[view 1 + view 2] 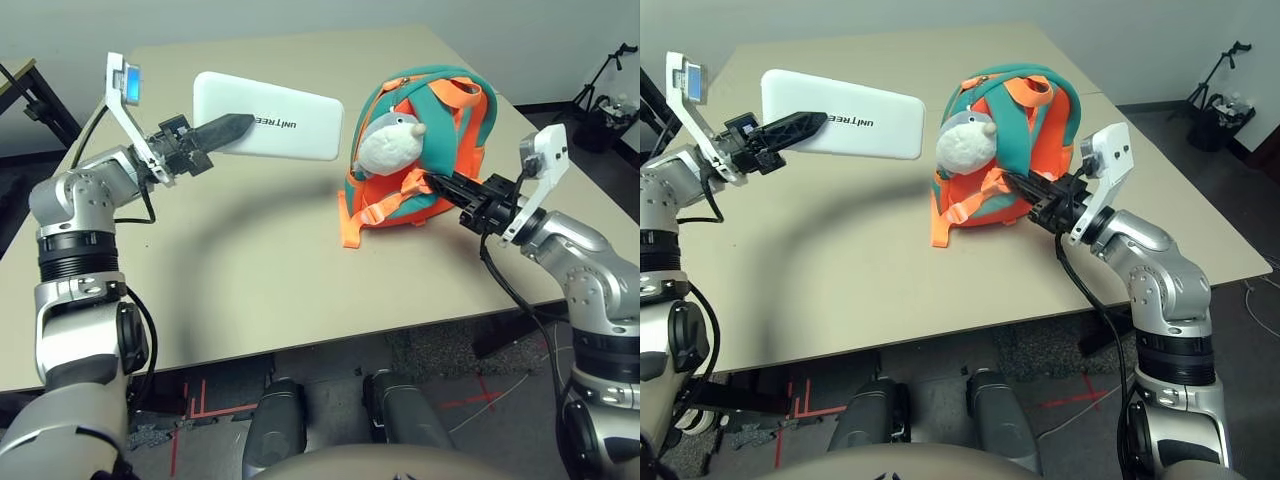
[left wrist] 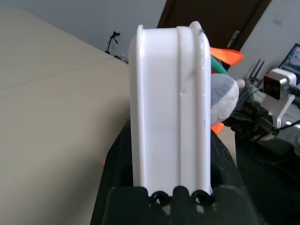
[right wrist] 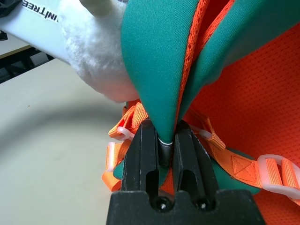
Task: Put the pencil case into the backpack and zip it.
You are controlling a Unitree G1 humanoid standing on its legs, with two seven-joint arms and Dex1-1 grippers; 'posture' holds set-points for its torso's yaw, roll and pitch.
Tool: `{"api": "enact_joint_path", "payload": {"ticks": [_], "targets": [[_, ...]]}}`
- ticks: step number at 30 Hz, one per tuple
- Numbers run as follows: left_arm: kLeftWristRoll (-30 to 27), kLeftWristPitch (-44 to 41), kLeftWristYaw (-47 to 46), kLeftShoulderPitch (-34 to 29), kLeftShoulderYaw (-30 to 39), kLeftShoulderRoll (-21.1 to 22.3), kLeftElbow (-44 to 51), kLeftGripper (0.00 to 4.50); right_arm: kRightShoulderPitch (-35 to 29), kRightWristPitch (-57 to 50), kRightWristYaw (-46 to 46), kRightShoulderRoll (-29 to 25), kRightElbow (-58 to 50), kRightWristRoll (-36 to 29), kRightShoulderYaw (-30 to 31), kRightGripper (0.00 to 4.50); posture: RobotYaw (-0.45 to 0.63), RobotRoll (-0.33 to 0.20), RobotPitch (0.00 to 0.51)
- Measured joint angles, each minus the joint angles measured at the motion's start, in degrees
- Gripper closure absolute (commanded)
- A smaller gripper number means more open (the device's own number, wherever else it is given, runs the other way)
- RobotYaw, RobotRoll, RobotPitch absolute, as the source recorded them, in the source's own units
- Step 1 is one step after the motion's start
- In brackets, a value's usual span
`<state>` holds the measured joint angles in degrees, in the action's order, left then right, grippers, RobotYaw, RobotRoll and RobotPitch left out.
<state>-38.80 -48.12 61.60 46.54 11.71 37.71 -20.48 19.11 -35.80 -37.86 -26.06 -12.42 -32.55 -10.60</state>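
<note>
Pencil case (image 1: 305, 128) clasped in my left end effector (image 1: 245, 122), one finger on each broad face, and held clear above the surface (image 1: 260, 270), left of the backpack (image 1: 1050, 145) and apart from it. My right end effector (image 3: 165, 126) is closed on the lower part of a teal shoulder strap (image 3: 159, 56). The backpack rests toward the surface's right edge, set back from the near edge, with its straps turned toward me and the plush toy (image 1: 390, 148) hanging on the side that faces the case.

Progress, as I judge it: the case is secured and raised, and the bag is held by its strap. The case is wholly outside the bag, so neither insertion nor the final zipping is done. I cannot tell from here whether the main compartment stands open; if it is closed, opening it comes first. Remaining, in order: bring the case across toward the bag's mouth, turn it to match the opening, lower it fully inside, let go, then draw the zip shut. The toy lies between case and bag and could snag an edge on the way; a steady right-hand hold should limit sliding during insertion.
</note>
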Motion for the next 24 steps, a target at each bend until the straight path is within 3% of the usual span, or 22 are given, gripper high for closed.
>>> {"api": "enact_joint_path", "payload": {"ticks": [8, 24], "targets": [[6.67, 7.89, 2.20, 1.94, -6.73, -0.52, 0.95, 3.17, 0.02, 0.04, 0.05, 0.27, 0.30, -0.07, 0.32, 4.40, -0.11, 0.000, 0.050], [12.07, 20.89, 2.68, 11.98, -8.37, -11.07, -11.84, 3.17, -0.40, 0.39, 0.85, 0.38, 0.15, -0.19, 0.30, 4.40, -0.14, 0.000, 0.044]]}}
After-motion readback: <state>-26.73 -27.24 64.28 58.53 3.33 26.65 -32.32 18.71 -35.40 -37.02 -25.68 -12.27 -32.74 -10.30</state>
